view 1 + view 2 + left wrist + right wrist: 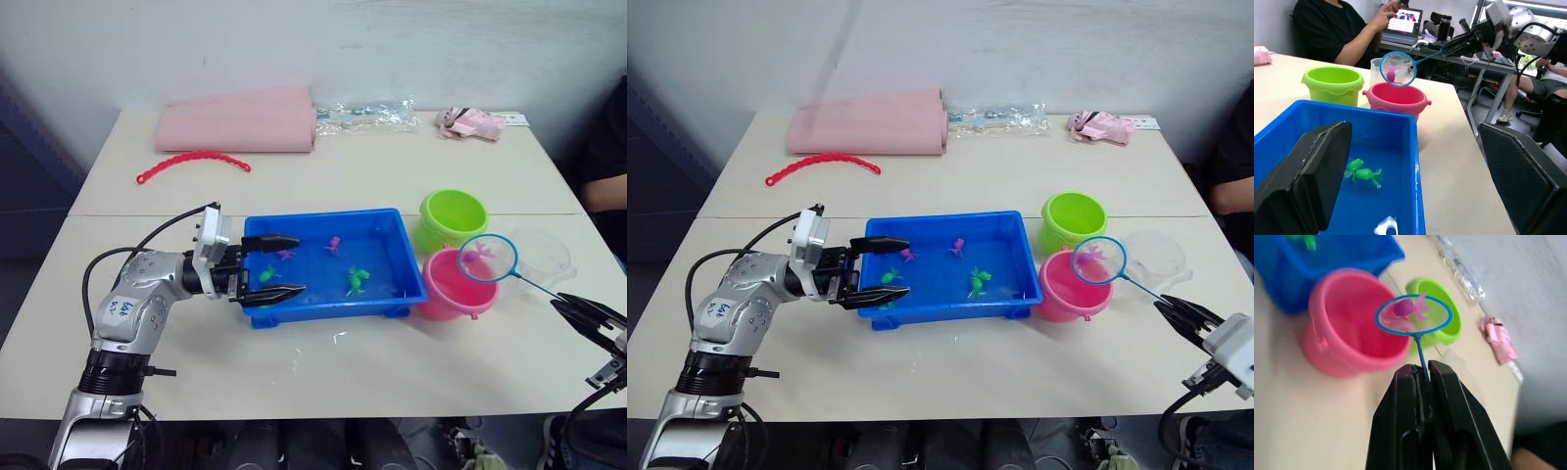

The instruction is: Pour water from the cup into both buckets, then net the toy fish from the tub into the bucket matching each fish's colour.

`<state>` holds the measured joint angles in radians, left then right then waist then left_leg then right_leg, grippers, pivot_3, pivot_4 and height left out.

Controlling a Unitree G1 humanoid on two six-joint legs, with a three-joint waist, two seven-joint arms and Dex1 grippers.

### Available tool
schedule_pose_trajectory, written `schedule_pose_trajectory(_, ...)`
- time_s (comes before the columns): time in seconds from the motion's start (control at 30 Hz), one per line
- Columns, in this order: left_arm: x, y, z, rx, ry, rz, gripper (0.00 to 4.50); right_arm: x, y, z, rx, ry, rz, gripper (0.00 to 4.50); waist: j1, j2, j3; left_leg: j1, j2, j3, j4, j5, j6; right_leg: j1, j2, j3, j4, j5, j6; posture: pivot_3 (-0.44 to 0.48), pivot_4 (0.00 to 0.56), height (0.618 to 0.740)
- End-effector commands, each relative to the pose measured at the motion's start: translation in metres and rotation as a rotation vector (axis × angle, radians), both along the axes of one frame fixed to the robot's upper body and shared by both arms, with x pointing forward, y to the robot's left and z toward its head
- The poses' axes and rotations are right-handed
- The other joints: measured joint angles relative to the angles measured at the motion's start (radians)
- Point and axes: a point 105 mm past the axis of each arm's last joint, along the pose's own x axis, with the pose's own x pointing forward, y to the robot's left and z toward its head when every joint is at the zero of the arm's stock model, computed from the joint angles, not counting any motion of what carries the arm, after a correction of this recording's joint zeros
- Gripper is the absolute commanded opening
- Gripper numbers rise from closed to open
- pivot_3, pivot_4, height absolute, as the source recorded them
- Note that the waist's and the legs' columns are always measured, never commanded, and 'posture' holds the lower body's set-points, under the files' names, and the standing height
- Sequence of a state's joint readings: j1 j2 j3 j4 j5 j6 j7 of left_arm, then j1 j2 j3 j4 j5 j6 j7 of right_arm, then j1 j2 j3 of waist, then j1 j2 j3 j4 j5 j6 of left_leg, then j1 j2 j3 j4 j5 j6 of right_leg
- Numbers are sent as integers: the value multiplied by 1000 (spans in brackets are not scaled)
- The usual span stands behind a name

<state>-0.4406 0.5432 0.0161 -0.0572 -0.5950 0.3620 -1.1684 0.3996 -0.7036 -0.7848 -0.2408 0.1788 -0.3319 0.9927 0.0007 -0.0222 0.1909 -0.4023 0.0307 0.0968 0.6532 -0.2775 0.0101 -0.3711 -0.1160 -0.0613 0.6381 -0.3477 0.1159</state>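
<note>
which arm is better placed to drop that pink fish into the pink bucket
Right. The right pincer is shut on the net handle, and the hoop with the pink fish hangs over the pink bucket. The left pincer sits open at the tub's left end, holding nothing.

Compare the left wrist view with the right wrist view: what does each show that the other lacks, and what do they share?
Left wrist view alone: green toy fish in the tub's water, the left gripper's open fingers, and a seated person at a laptop.

Right wrist view alone: a close view of the right gripper shut on the net's handle, and the whole of a pink bundle further along the table.

Both: the net holding a pink fish above the pink bucket, the green bucket, and the blue tub.
</note>
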Motion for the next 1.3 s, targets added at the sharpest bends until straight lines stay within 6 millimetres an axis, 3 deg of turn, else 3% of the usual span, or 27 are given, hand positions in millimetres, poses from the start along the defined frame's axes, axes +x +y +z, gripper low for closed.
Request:
schedule_pose_trajectory(0.03,-1,-4,4,-13,-28,-15,4480,4,-8,-1,-303,-73,32,0,-1,0,0,0,0,0,0,0,0,0,0,0,0,0,0,0,150,740)
schedule_pose_trajectory(0.27,1,-5,0,-41,-27,9,4480,4,4,-3,-573,-257,96,0,-2,0,0,0,0,-1,0,2,-3,0,0,0,0,0,0,0,150,740)
schedule_pose_trajectory(0.47,2,-8,-2,-59,-29,17,4480,0,3,-6,-682,-315,126,0,-1,0,0,1,0,-1,0,2,-3,1,0,0,0,0,0,0,150,740)
schedule_pose_trajectory(0.6,3,-7,-3,-66,-30,29,4480,0,0,-10,-637,-299,118,0,-3,0,0,1,0,-1,0,2,-3,2,0,0,-1,0,0,0,150,740)
schedule_pose_trajectory(0.77,2,5,-5,-64,-20,67,4480,-2,26,-2,-122,-230,126,0,-5,0,0,13,1,-2,-5,2,-3,14,0,1,-6,0,-1,0,150,740)
schedule_pose_trajectory(0.9,3,26,-2,-75,-3,147,4480,10,43,30,200,-237,130,0,-15,0,0,14,3,-3,-6,1,-3,16,-1,8,-7,0,-1,0,150,740)
schedule_pose_trajectory(0.97,4,33,-2,-79,3,189,4480,19,53,39,348,-187,156,0,-21,0,0,14,4,-3,-5,0,-3,16,-3,9,-7,0,-2,0,150,740)
schedule_pose_trajectory(1.03,3,44,-3,-66,11,234,4480,30,72,37,504,-19,209,0,-21,0,0,14,5,-4,-5,0,-3,16,-3,8,-7,0,-2,0,150,740)
schedule_pose_trajectory(1.13,0,58,-4,-50,17,294,4480,48,92,29,623,179,223,0,-25,0,0,14,6,-4,-6,-1,-3,16,-3,8,-8,0,-2,0,150,740)
schedule_pose_trajectory(1.3,-5,68,-2,-37,12,345,4480,72,122,30,662,312,253,0,-21,0,0,11,6,-4,-5,-2,-2,13,-3,7,-9,0,-2,0,150,740)
